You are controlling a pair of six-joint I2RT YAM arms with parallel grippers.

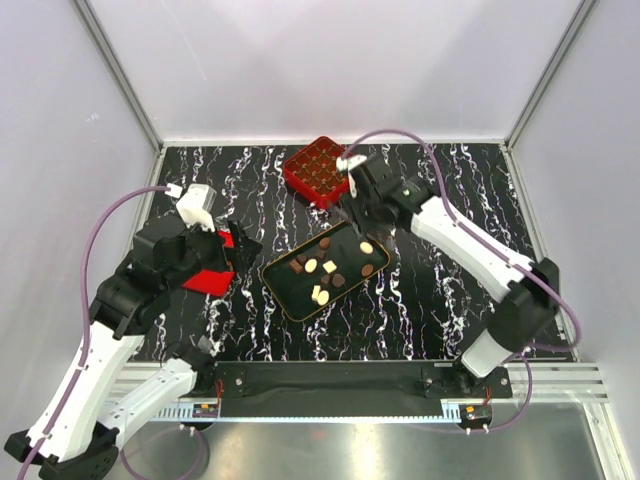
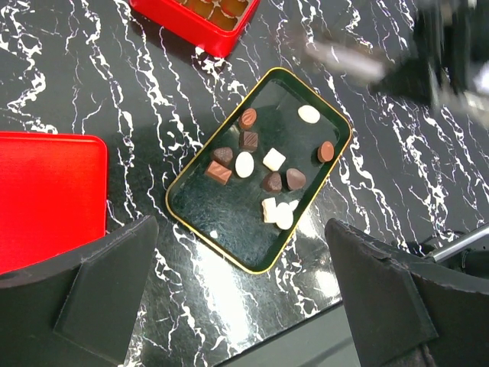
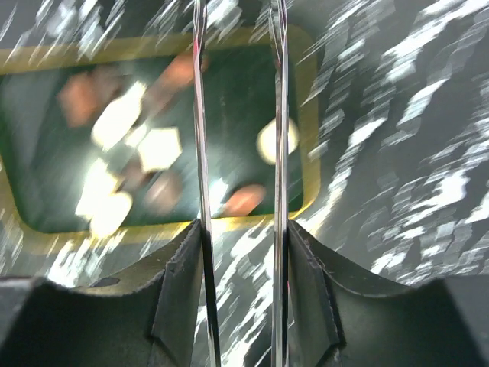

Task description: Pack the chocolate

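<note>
Several small pieces of chocolate [image 1: 325, 268], dark brown and cream-white, lie loose in a black gold-rimmed tray [image 1: 290, 297] at mid-table. They show again in the left wrist view [image 2: 244, 164] and, blurred, in the right wrist view [image 3: 158, 147]. My right gripper [image 1: 367, 215] hangs over the tray's far right end. Its fingers are part open on a pair of thin metal tongs [image 3: 201, 153], whose two blades stand apart with nothing between them. My left gripper [image 2: 244, 306] is open and empty, above the table near the tray's left corner.
A red gridded box [image 1: 318, 170] stands behind the tray, with empty brown-gold cells [image 2: 206, 15]. A flat red lid [image 1: 208, 278] lies left of the tray, partly under my left arm [image 2: 46, 195]. The table's front edge is close below the tray.
</note>
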